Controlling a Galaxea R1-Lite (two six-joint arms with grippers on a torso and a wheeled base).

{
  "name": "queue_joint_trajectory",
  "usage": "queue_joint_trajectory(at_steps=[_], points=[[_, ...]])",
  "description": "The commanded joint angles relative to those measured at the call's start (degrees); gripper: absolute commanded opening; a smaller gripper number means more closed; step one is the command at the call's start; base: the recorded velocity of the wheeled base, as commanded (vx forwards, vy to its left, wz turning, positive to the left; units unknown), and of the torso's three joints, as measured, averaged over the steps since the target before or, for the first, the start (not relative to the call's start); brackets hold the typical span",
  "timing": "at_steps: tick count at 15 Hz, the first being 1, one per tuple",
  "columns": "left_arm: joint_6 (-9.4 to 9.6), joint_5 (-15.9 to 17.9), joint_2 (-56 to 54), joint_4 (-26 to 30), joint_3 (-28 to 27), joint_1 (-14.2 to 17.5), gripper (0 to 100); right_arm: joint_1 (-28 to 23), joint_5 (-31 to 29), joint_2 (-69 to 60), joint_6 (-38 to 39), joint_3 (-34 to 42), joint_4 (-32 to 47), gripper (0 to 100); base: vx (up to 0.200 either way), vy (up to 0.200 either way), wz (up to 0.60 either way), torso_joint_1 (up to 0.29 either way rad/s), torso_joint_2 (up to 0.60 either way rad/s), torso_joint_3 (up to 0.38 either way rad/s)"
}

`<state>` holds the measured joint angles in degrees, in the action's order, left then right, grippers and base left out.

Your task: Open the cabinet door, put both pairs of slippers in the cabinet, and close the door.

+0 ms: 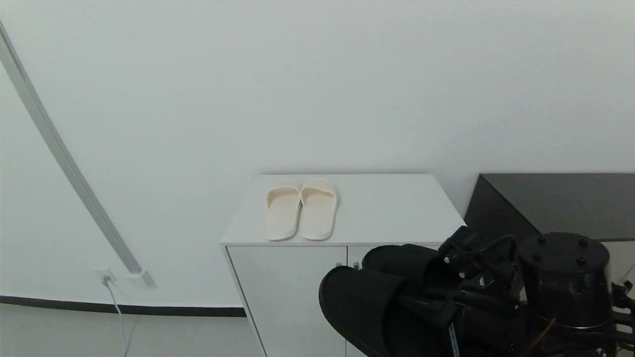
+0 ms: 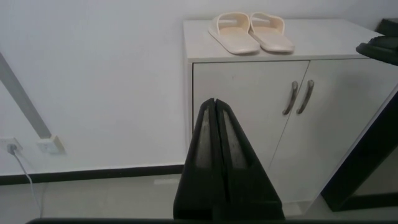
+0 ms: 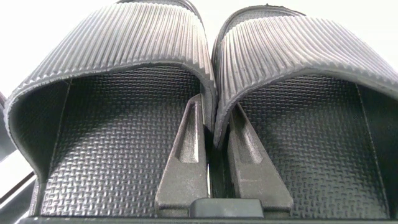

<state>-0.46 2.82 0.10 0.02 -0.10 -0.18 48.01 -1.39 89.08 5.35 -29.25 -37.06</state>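
A pair of cream slippers (image 1: 301, 211) lies side by side on top of the white cabinet (image 1: 387, 213), toward its left side; I also see the cream slippers (image 2: 252, 32) in the left wrist view. Both cabinet doors (image 2: 249, 118) are closed, with two metal handles (image 2: 298, 97) at the middle seam. My right gripper (image 3: 211, 134) is shut on the inner edges of a pair of black slippers (image 1: 377, 292), held in the air in front of the cabinet's right door. My left gripper (image 2: 216, 106) is shut and empty, away from the cabinet's front.
A dark table (image 1: 560, 198) stands to the right of the cabinet. A wall socket with a plugged cable (image 1: 105, 278) and a slanting grey conduit (image 1: 59, 148) are on the wall to the left. Pale floor (image 1: 99, 332) lies below.
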Motion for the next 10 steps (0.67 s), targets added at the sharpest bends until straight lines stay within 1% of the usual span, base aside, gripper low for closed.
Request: queue_joint_trajectory(at_steps=[1,2,5,7,10], points=[[-0.15,0.00,0.08,-0.02,0.01,0.01,0,-0.02,-0.02,-0.22,0.01,0.07,-0.03,0,0.000,0.000,0.00,-0.159,0.35,0.193],[-0.15,0.08,-0.01,-0.02,0.01,0.01,100,-0.02,0.07,-0.22,0.01,0.24,-0.03,0,0.000,0.000,0.00,-0.154,0.37,0.207],[-0.42,0.00,-0.01,-0.02,0.01,0.01,100,0.25,0.07,-0.04,0.01,0.50,-0.12,0,0.000,0.000,0.00,-0.158,0.37,0.209],[-0.24,0.00,-0.01,-0.02,0.01,0.01,100,0.25,0.07,-0.04,0.01,0.50,-0.12,0,0.000,0.000,0.00,-0.168,0.39,0.224],[-0.15,0.00,-0.01,-0.02,0.01,0.01,100,0.25,0.07,0.04,0.01,0.68,-0.12,0,0.000,0.000,0.00,-0.216,0.50,0.282]])
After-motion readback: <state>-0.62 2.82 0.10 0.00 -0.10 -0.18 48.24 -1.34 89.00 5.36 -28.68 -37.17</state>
